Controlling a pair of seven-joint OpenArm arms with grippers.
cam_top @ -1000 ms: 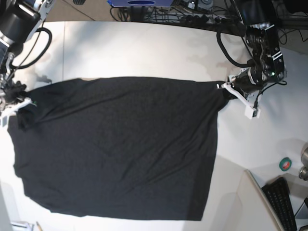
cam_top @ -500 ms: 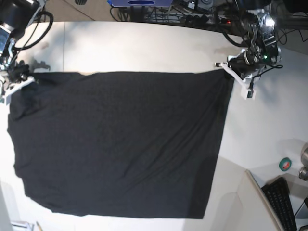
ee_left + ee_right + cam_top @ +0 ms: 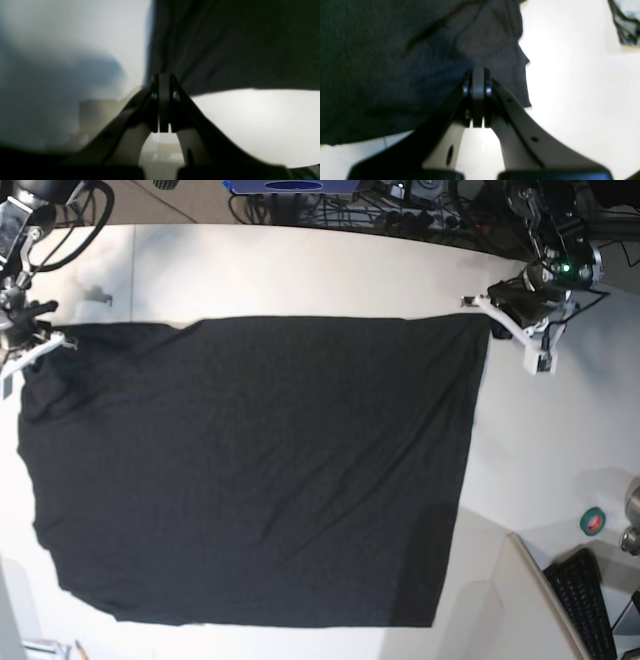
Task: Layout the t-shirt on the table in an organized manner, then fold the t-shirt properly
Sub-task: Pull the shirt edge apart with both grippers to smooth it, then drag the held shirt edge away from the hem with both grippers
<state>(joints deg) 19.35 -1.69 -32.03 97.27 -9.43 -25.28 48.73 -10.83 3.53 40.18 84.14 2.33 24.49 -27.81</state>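
The left gripper (image 3: pixel 163 80) is pinching a corner of the t-shirt (image 3: pixel 250 470), its jaws pressed together on the cloth. The right gripper (image 3: pixel 478 75) is clamping the opposite corner likewise. Outward from both, the black fabric is lying spread between them across the table (image 3: pixel 300 270). No containers are showing. Only the base view is showing the whole shirt, a green tape roll (image 3: pixel 593 521) and a keyboard (image 3: pixel 585 600) beyond the left gripper.
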